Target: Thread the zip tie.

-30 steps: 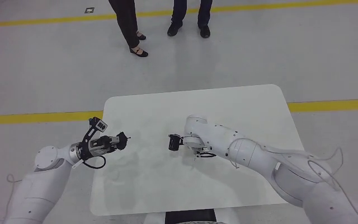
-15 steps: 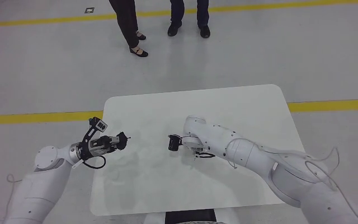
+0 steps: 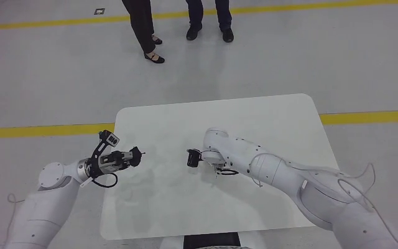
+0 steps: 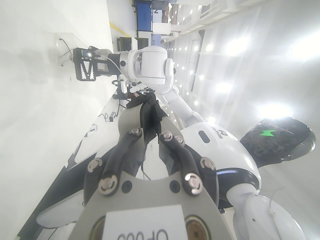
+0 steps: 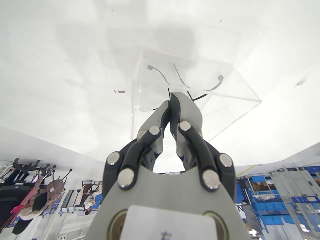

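Pinching a thin black zip tie between tightly clenched fingertips, your right gripper hangs over the white table. The tie's free end pokes a little past the tips, and a second dark stretch trails out to one side of the fingers. Straight ahead of that gripper, just beyond its fingertips, stands a clear box. A few loose black ties show through the box's walls, though you cannot tell whether they lie inside it or on it. Your left gripper is well apart from the right one, over the table's edge, and it points toward the right one across a bare stretch of tabletop. Its fingers are pressed together as well. A thin dark sliver juts from its tip in the top view, too small for you to say what it is, and the left wrist view shows the black pads closed on each other with dark, cloth-like material at the fingertips. From that left wrist camera, the right gripper sits far out ahead of the left fingertips, with the clear box just behind it on the table. The held tie is therefore at the right fingertips, beside the box and nowhere near the left hand.
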